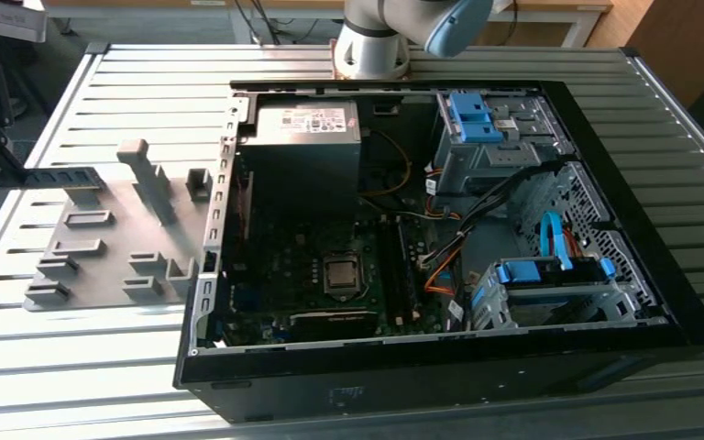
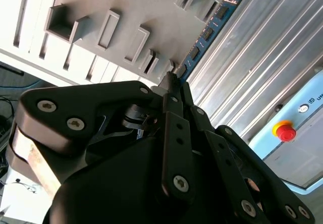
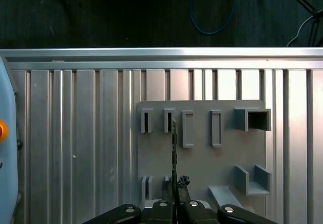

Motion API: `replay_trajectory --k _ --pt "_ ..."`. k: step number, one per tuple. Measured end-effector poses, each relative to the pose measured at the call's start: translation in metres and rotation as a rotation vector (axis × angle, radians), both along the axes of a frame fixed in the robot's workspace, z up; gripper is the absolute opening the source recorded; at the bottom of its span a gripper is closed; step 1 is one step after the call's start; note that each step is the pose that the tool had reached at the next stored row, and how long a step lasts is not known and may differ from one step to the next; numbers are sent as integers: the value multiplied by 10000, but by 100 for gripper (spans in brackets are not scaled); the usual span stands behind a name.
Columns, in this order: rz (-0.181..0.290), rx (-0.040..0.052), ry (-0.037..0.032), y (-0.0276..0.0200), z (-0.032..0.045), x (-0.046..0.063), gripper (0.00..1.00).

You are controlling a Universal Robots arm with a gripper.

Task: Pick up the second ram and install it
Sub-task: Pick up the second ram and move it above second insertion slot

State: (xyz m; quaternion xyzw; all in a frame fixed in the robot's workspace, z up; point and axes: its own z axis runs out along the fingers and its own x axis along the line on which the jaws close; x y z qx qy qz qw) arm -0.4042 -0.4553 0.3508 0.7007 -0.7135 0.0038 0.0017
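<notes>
The slatted aluminium table (image 1: 107, 348) carries everything, and at its far edge in the exterior view stands the base of the robot arm (image 1: 370, 41). The open computer case (image 1: 450, 362) lies on its side towards the exterior view's right, with the motherboard (image 1: 291, 266) and its CPU socket (image 1: 342, 273) facing upward and blue drive-bay clips (image 1: 475, 115) at the far corner. To the exterior view's left of the case lies the grey plastic fixture (image 1: 120, 247) with its upright blocks and slots. The gripper (image 2: 174, 80) is above this fixture, and its black jaws are pressed together on the middle of the second ram (image 2: 209, 30), so the stick is clamped and lifted (it does not sit in any slot of the fixture). In the first wrist view the ram (image 3: 174, 143) is seen edge-on and reaches forward from the fingertips over the grey plate (image 3: 202, 163). In the exterior view the stick (image 1: 65, 174) hangs level over the fixture's far left corner, well apart from the case. Small dark chips (image 2: 220, 13) sit in a row on the blue board.
</notes>
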Motion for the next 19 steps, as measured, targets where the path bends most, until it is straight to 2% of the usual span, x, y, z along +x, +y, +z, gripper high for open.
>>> replay_trajectory --k 19 --pt "0 -19 0 0 195 0 14"
